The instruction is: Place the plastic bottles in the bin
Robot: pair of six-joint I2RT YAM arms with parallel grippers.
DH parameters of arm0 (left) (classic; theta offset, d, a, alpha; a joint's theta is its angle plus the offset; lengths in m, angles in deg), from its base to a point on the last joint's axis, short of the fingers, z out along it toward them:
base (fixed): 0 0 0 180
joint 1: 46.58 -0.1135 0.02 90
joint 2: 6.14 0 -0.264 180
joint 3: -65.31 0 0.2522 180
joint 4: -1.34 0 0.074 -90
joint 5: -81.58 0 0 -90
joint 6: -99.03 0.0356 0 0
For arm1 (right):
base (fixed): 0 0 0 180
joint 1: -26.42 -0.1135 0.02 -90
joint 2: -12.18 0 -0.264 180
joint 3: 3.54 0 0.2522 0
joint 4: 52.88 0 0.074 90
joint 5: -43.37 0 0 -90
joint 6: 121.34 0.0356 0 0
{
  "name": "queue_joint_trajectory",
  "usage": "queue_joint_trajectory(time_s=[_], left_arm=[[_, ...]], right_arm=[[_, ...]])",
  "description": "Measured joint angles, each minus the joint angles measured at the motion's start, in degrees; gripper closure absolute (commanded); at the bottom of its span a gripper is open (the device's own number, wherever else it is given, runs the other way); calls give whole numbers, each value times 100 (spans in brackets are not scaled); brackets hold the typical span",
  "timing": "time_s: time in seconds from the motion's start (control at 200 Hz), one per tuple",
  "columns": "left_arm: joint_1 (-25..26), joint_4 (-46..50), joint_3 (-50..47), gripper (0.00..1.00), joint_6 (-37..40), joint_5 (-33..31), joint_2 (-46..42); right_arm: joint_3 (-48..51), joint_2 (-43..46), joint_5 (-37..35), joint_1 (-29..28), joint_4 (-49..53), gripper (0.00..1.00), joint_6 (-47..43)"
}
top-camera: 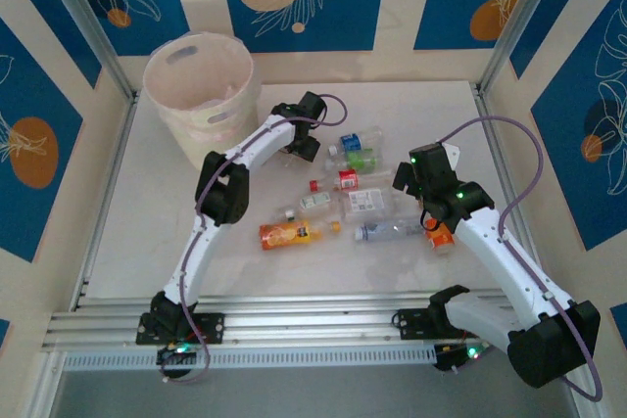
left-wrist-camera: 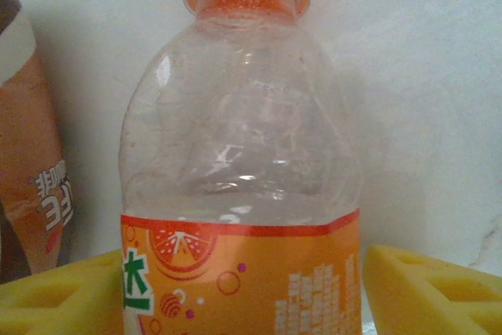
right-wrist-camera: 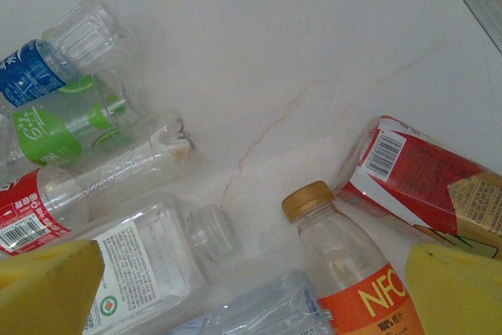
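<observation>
Plastic bottles [top-camera: 364, 203] are strewn across the worktop [top-camera: 147, 212], near the bin [top-camera: 201, 124]. Light, slick and easily crushed, each is best taken across its labelled body. An orange-capped bottle [left-wrist-camera: 243, 154] is flanked by the left pincer [left-wrist-camera: 245, 288], though whether it is clamped cannot be told. The right pincer [right-wrist-camera: 251, 284] is spread open.

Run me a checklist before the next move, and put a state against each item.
1. Orange-capped bottle sits between the left gripper fingers: ok.
2. Left grip tight on that bottle: cannot tell. A thin gap seems to show beside one finger.
3. Bin upright with its mouth unobstructed: ok.
4. Right gripper open and above the NFC bottle: ok.
5. Brown bottle clear of the left gripper's lift: cannot tell. It sits close beside one finger.
6. All bottles binned: not ok. Several loose bottles lie on the table.
</observation>
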Motion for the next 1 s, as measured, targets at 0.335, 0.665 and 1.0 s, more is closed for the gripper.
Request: queue_joint_trajectory(time_s=[0.335,0.665,1.0], left_arm=[[-2,0,4,49,9,37,0],[-2,0,7,52,11,131,-94],[81,-4,120,52,59,282,-850]], right_arm=[[0,68,-42,0,7,1,0],[0,68,-42,0,7,1,-2],[0,68,-42,0,2,1,-2]])
